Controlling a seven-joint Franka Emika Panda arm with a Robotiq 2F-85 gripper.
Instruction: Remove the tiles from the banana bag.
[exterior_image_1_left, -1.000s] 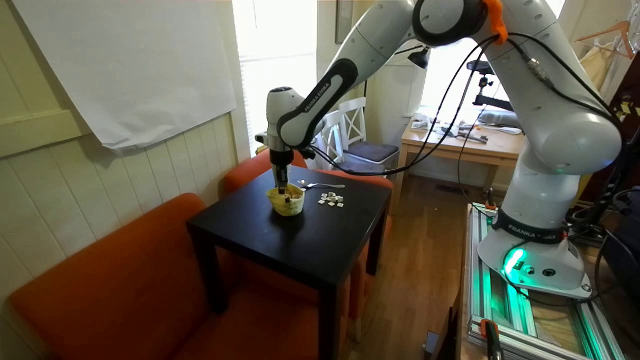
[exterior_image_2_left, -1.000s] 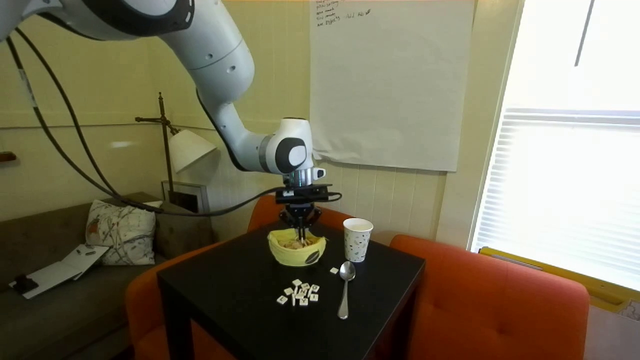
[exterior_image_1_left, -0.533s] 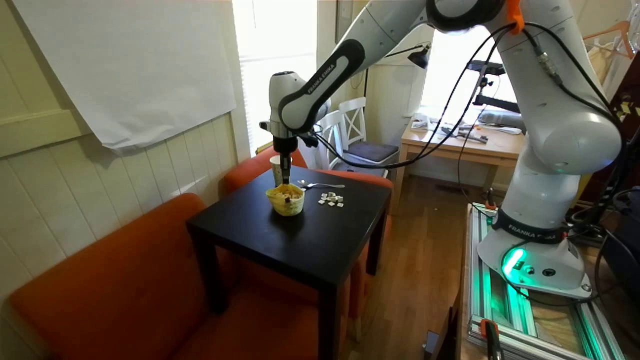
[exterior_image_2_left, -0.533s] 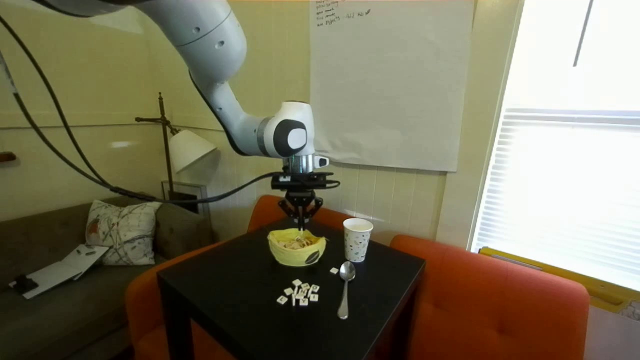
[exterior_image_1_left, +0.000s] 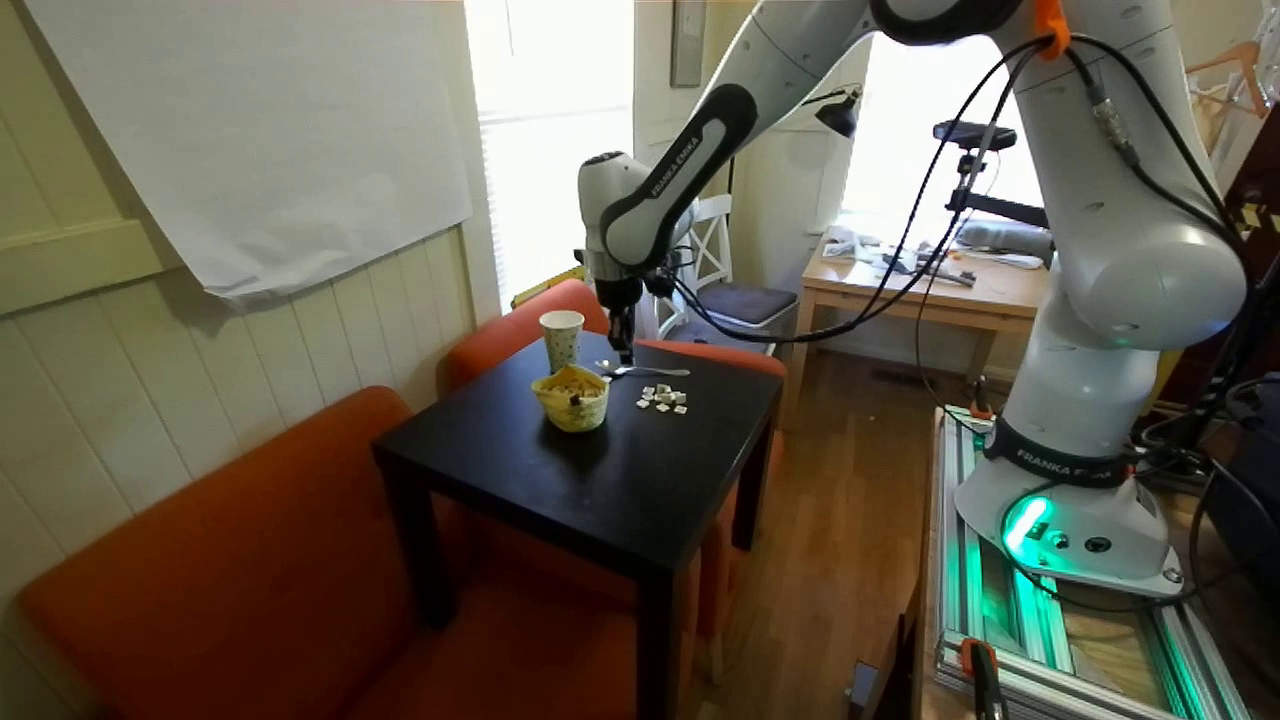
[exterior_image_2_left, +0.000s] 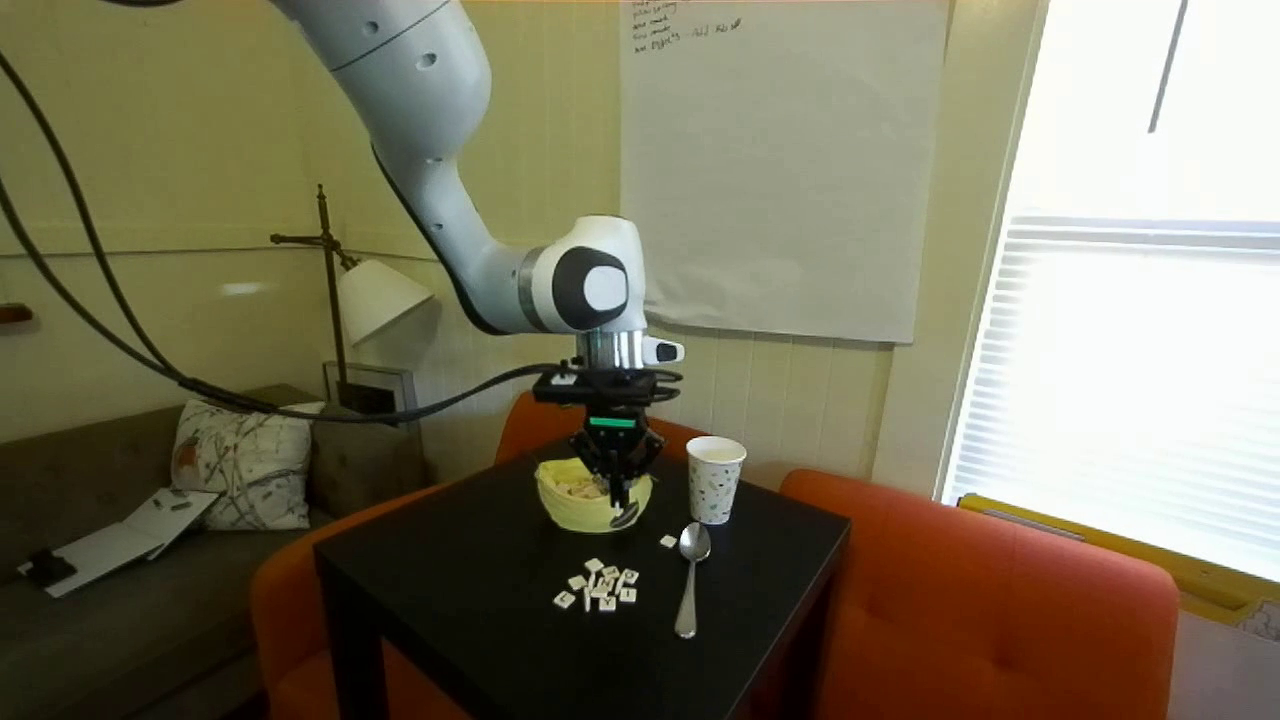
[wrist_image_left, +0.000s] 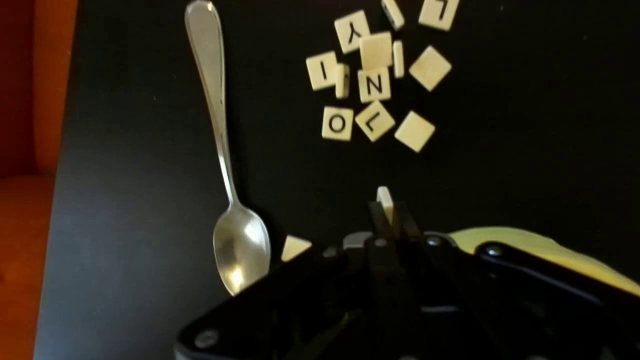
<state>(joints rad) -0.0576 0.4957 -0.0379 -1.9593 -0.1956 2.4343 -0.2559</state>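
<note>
The banana bag (exterior_image_1_left: 575, 414) is a yellow soft pouch standing open on the black table. It also shows in an exterior view (exterior_image_2_left: 572, 512), with pale tiles (exterior_image_2_left: 580, 489) inside; its edge shows in the wrist view (wrist_image_left: 505, 239). My gripper (wrist_image_left: 392, 215) is shut on one pale tile (wrist_image_left: 384, 196), held on edge between the fingertips. In both exterior views, the gripper (exterior_image_1_left: 627, 358) (exterior_image_2_left: 620, 500) is outside the bag, above the table beside it. Several loose letter tiles (wrist_image_left: 374, 84) lie in a cluster on the table. One single tile (wrist_image_left: 295, 247) lies beside the spoon.
A metal spoon (wrist_image_left: 242, 245) lies on the black table (exterior_image_1_left: 520, 500), near the gripper. A patterned paper cup (exterior_image_2_left: 715, 480) stands beside the bag at the table's far side. Orange seats (exterior_image_2_left: 980, 600) surround the table, and a wall stands behind.
My gripper has risen out of the bag and moved sideways, past its rim, toward the spoon. The bag, cup, spoon and loose tiles on the table have not moved.
</note>
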